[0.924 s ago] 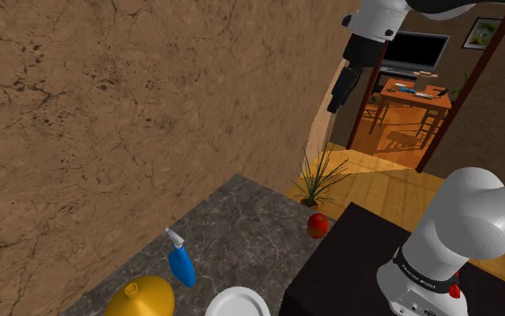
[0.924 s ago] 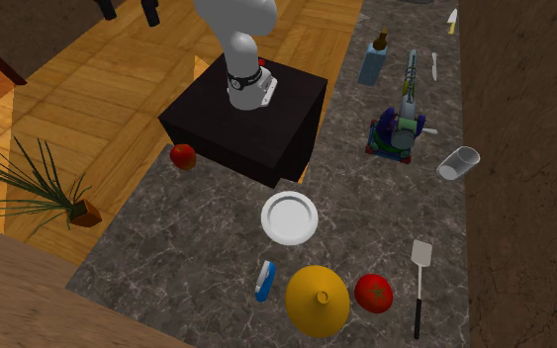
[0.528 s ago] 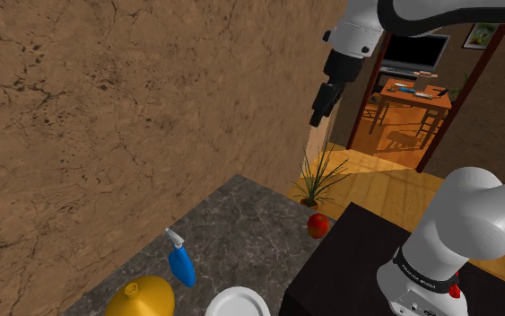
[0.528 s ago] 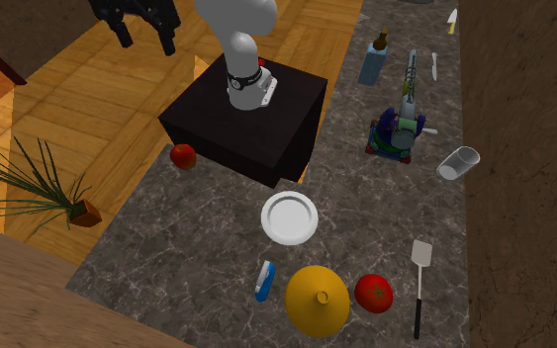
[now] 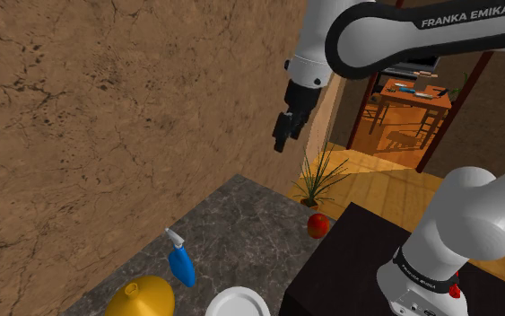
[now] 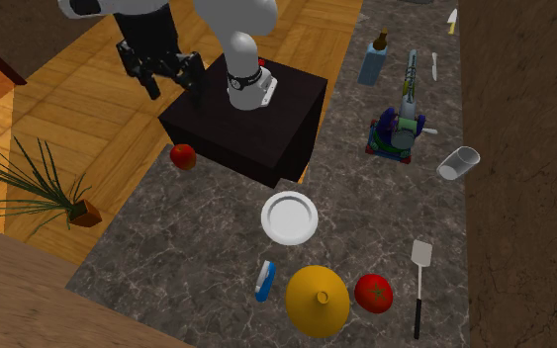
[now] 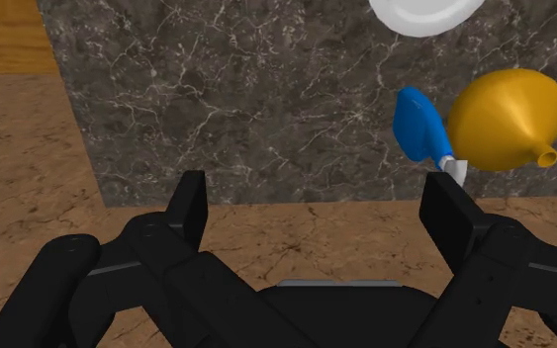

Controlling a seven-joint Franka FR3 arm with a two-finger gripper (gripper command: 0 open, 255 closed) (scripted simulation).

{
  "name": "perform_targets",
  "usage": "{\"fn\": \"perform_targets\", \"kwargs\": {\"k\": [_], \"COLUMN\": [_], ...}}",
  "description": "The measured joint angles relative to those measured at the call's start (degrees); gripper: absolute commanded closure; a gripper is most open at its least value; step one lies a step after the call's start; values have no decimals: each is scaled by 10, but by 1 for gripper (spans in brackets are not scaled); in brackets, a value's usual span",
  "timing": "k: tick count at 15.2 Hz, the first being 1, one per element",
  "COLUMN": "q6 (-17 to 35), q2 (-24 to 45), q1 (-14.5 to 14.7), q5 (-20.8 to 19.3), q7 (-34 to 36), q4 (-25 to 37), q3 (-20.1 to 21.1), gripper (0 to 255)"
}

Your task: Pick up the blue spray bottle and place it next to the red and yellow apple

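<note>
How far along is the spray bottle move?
Done: nothing yet. The blue spray bottle sits untouched on the dark stone surface, beside the yellow domed object. In hand: the gripper is open and empty, high above the surface and well apart from the bottle. Left: descend, grasp the bottle, carry it to the apple by the black stand, and set it down alongside.

Counter tally, second exterior view:
- one blue spray bottle [image 6: 265, 281]
- one white plate [image 6: 289, 217]
- one yellow domed object [image 6: 317, 299]
- two red round fruits: an apple [image 6: 182, 155] at the plate's 10 o'clock, a tomato-like fruit [image 6: 373, 293] at its 4 o'clock
- one spatula [image 6: 421, 253]
- one glass [image 6: 457, 162]
</note>
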Motion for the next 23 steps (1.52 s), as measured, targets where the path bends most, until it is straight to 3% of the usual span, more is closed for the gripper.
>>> {"fn": "perform_targets", "kwargs": {"k": [10,18,23], "q6": [123,172,184], "q2": [195,378,501], "q1": [1,16,54], "q5": [-31,-128,-199], "q7": [123,252,328], "q4": [54,156,240], "q3": [98,143,138], "gripper": [0,0,0]}}
